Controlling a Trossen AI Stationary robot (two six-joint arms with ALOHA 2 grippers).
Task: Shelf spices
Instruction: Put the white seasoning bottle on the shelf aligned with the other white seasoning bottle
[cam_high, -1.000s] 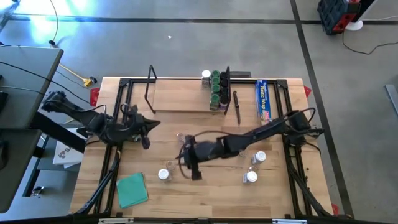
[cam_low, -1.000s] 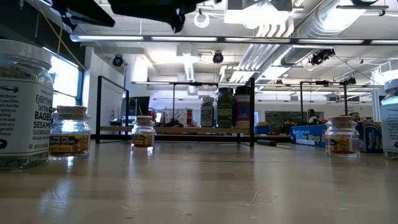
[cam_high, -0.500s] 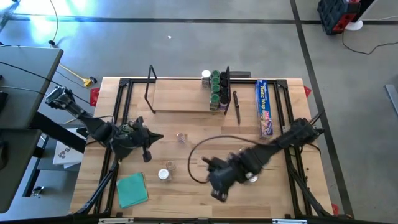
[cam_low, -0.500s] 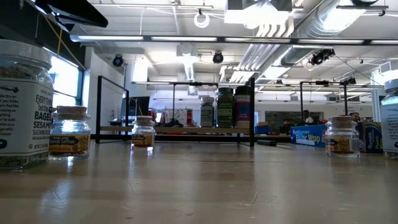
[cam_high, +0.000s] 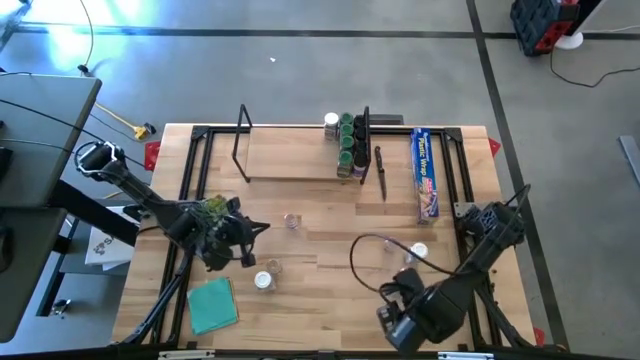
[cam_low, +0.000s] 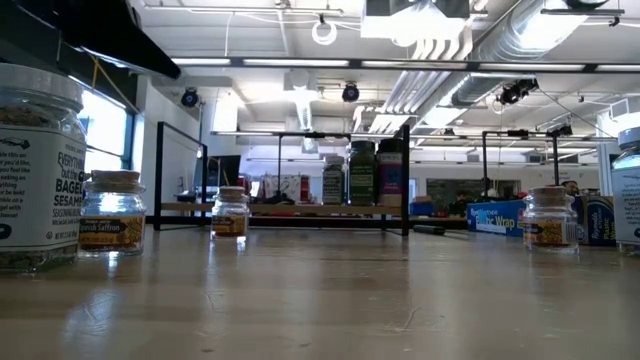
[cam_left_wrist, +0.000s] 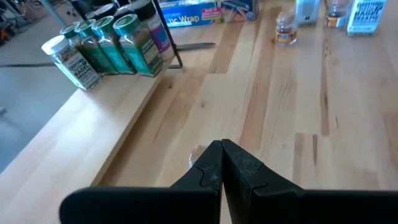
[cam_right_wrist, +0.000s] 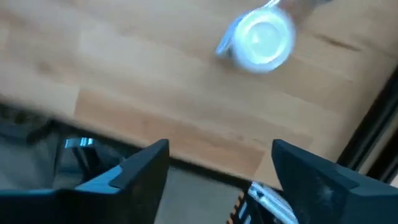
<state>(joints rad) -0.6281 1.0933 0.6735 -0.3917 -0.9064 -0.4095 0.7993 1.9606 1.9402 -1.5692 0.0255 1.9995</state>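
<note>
The shelf is a light wood board with black wire end frames at the table's far middle. Several green-lidded and one white-lidded spice jars stand at its right end, also seen in the left wrist view. Loose spice jars stand on the table: one in the middle, two near the front left, four at the right. My left gripper is shut and empty over the table's left half. My right gripper hangs open and empty at the near edge; a white-lidded jar stands beyond it.
A long blue wrap box and a dark slim tool lie right of the shelf. A green cloth lies at the front left. A green leafy bunch shows by my left arm. Black frame rails run along the table's sides.
My right gripper has swung from the table's middle toward the near edge and to the right, ending at the front edge. My left gripper has shifted a little toward the near edge. No jar has moved.
</note>
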